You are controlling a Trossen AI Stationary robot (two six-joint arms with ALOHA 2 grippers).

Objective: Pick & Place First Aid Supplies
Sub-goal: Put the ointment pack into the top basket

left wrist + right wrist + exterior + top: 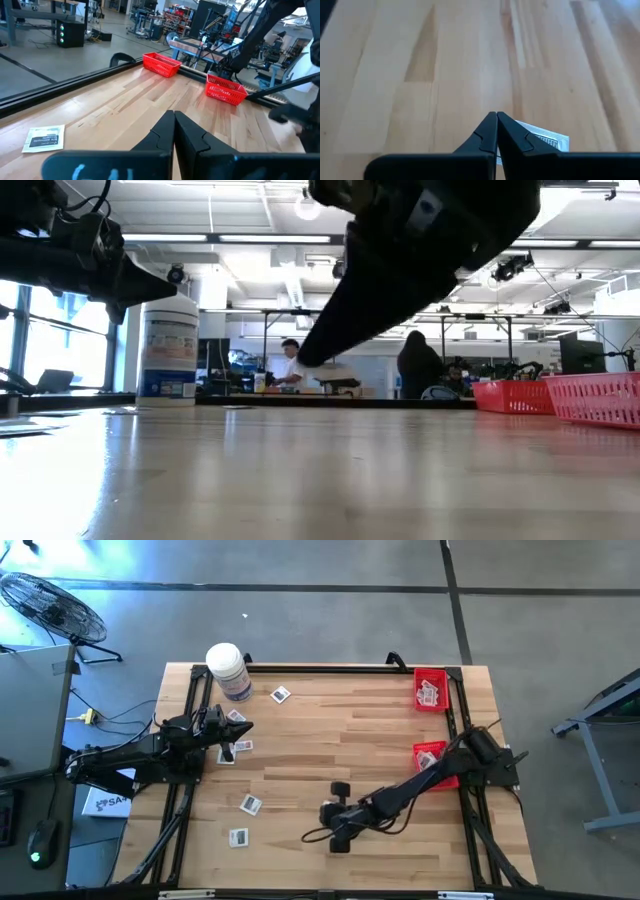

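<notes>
We see the right tool (496, 131) clenched on a white packet (547, 140) low over the worktop (330, 735). The left tool (174, 129) is clenched, empty, near the jar (229, 670). More packets lie loose (249, 804) and in two red baskets (431, 690)

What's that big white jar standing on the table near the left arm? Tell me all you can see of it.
The white jar stands upright near the far left corner of the wooden table. It looks like plastic, round, with a white lid and a bluish label around its body; the print is too small to read. Nothing grips it. The left gripper is close by but apart from it, and a small white packet lies beside it.
</notes>
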